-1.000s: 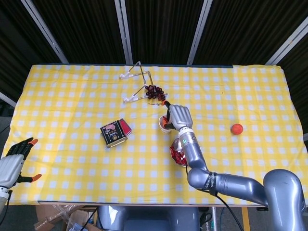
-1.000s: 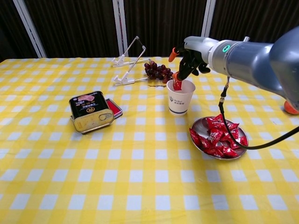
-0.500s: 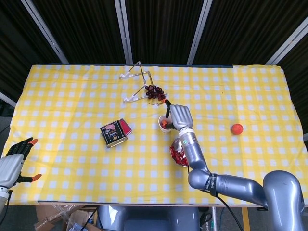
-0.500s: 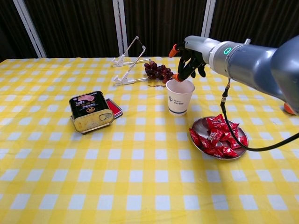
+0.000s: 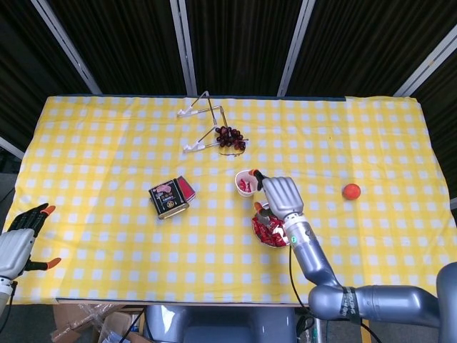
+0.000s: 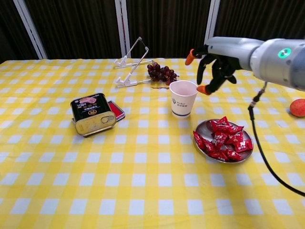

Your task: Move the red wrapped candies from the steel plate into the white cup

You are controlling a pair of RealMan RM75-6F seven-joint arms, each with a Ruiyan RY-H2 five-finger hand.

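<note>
**Right hand off the cup, candy dropped inside**

Since a second ago the right hand [image 6: 215,67] has swung away from the cup [image 6: 183,98] toward the robot's right, and the candy it held over the rim then is no longer in its fingers. It now hangs in the air beside the cup, near the far edge of the plate [image 6: 201,126], touching neither. Its fingers [image 6: 208,71] point down, loosely spread, with nothing between them. In the head view the same hand [image 5: 280,193] sits between the cup [image 5: 245,183] and the plate [image 5: 261,236], and red wrappers show inside the cup.

Candies [image 6: 224,142] are piled on the plate, which stands just to the right of the cup and nearer the robot. They fill most of the dish.

At the table's left edge, seen only in the head view, the left hand [image 5: 20,243] is held palm-in with fingers apart, gripping nothing; it sits where it was earlier.

Behind the cup lies a bunch of grapes [image 6: 162,73], and beside them a wire stand [image 6: 132,62]. Left of the cup a tin [image 6: 92,113] rests on the checked cloth [image 6: 119,181] with a red lid [image 6: 116,109] tucked against it. An orange [image 6: 298,107] lies well off to the right.
</note>
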